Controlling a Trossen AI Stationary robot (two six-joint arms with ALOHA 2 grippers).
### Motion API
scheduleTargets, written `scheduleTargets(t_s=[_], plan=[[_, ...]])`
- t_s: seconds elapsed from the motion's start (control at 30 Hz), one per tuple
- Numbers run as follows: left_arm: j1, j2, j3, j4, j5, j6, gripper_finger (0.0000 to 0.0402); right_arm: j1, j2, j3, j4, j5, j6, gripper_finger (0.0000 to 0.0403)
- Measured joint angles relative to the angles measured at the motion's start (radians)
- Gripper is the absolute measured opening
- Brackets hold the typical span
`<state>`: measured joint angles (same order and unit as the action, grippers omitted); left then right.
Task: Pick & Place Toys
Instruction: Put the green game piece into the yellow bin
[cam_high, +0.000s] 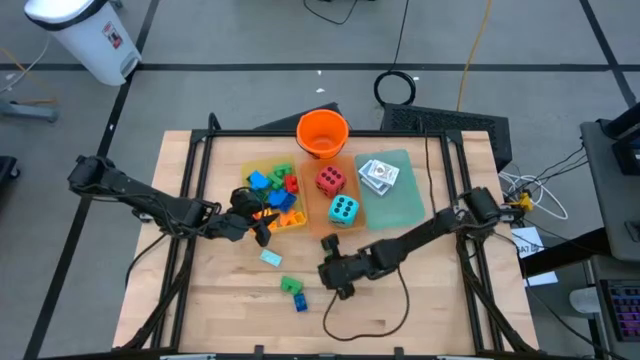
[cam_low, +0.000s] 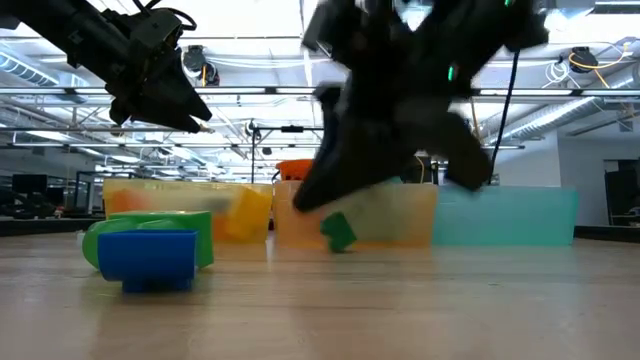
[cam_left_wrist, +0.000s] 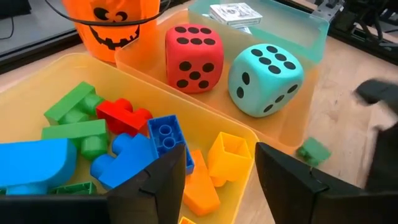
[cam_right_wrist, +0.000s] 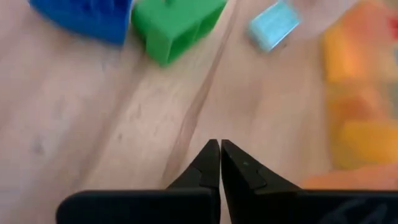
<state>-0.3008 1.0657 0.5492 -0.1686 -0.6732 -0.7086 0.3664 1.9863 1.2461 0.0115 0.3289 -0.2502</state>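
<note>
Centre-left in the high view, the left gripper (cam_high: 262, 228) hangs part-open, empty, over the yellow tray (cam_high: 252, 172); lower centre, the right gripper (cam_high: 335, 283) is closed near the green brick (cam_high: 290, 286).

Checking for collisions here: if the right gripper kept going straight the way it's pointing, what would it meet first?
Probably the green brick, with the blue brick beside it. The shut right gripper points over bare wood toward them; depth is hard to judge.

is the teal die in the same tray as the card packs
No, the teal die sits beside the red die in the orange tray, while the card packs lie in the green tray.
</note>
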Motion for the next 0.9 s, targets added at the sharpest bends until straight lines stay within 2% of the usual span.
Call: scheduleTargets(t_s=[0.23, 0.33, 0.43, 0.53, 0.8, 0.9], plan=[[0.0, 0.0, 0.0, 0.007, 0.0, 0.001, 0.0191, 0.073, -0.093, 0.002, -0.132, 0.018, 0.138, 0.0], [0.0, 0.0, 0.0, 0.007, 0.0, 0.001, 0.0193, 0.088, -0.132, 0.003, -0.151, 0.079, 0.193, 0.0002], [0.0, 0.0, 0.0, 0.008, 0.0, -0.002, 0.0198, 0.079, -0.156, 0.0, -0.187, 0.115, 0.272, 0.002], [0.0, 0.0, 0.0, 0.008, 0.0, -0.004, 0.0203, 0.064, -0.162, 0.002, -0.194, 0.115, 0.325, 0.0063], [0.0, 0.0, 0.0, 0.009, 0.0, -0.011, 0.0199, 0.03, -0.145, -0.045, -0.213, 0.114, 0.369, 0.0238], [0.0, 0.0, 0.0, 0.009, 0.0, -0.011, 0.0194, 0.023, -0.145, -0.073, -0.212, 0.14, 0.403, 0.0283]])
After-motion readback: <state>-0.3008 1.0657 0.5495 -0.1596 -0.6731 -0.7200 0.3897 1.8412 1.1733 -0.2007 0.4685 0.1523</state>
